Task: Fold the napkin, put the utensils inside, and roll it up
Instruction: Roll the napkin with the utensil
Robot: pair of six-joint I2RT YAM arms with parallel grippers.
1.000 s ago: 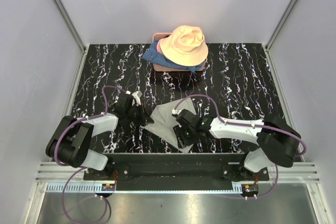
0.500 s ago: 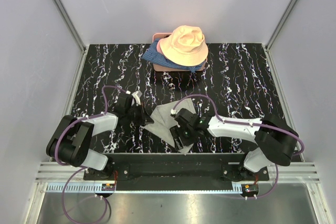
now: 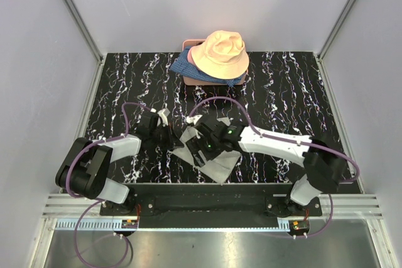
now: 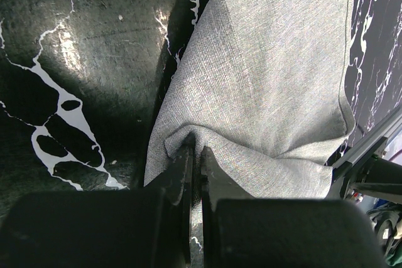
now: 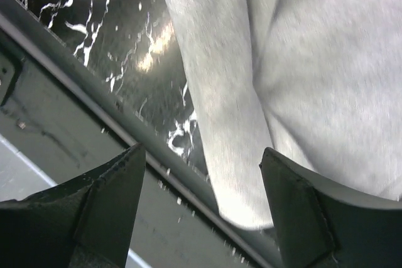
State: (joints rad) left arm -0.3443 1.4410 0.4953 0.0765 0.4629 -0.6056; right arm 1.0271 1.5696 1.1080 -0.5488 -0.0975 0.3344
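The light-grey napkin [image 3: 221,165] lies crumpled near the table's front edge, between the two arms. My left gripper [image 3: 169,137] is at its left edge. In the left wrist view that gripper [image 4: 195,150] is shut on a pinched fold of the napkin [image 4: 270,73]. My right gripper [image 3: 205,145] hovers over the cloth's middle. In the right wrist view it [image 5: 202,162] stands open, and a rounded corner of the napkin [image 5: 295,61] lies below, untouched by its fingers [image 5: 116,186]. The utensils are out of view.
A peach bucket hat [image 3: 220,53] rests on blue patterned fabric [image 3: 183,64] and a pink box [image 3: 187,44] at the back middle. The metal front rail [image 5: 88,86] runs right beside the napkin's near corner. Grey walls close in the black marbled table [image 3: 282,92].
My right gripper has opened wider and moved left and away from the front edge, over the napkin. The cloth's near flap is now uncovered. The left gripper has stayed shut in place.
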